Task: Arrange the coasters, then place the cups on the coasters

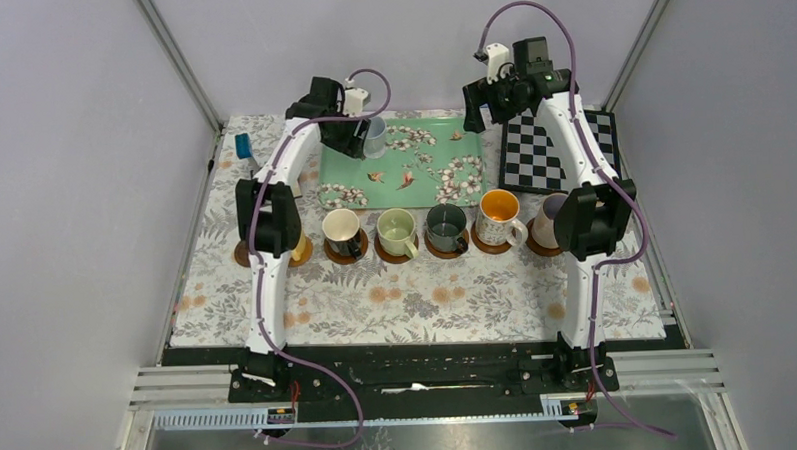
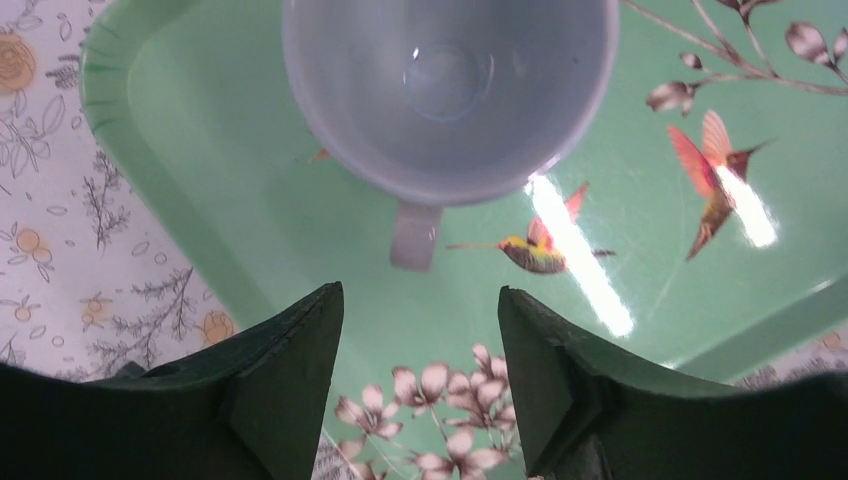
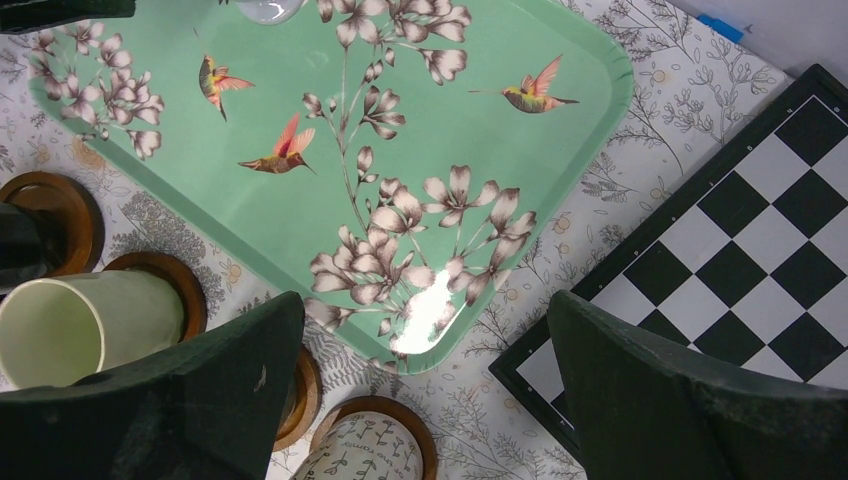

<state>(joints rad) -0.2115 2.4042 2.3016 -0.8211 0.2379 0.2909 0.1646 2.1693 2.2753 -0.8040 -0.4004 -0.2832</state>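
- The pale blue cup (image 2: 440, 90) stands upright on the green floral tray (image 2: 300, 230), near the tray's upper-left corner in the top view. In the left wrist view its handle points down the frame, toward the fingers.
- The left gripper (image 2: 420, 350) hangs just short of that handle. Its jaws are apart with nothing between them, and neither finger touches the cup.
- The right gripper (image 3: 425, 380) hovers over the tray's corner beside the checkerboard (image 3: 760, 230), jaws spread wide and empty.
- Below the tray in the top view, a row of coasters (image 1: 332, 257) runs across the middle of the frame.
- The black cup (image 1: 342, 232), pale green cup (image 1: 396, 230), dark green cup (image 1: 446, 226) and floral cup (image 1: 497, 217) each sit on a coaster.
- The pinkish cup (image 1: 546, 218) at the row's right end is partly hidden by the right arm.
- The yellow cup (image 1: 301, 250) peeks out from behind the left arm.
- At the row's left end, the leftmost coaster (image 1: 240, 255) shows only its edge past that arm.
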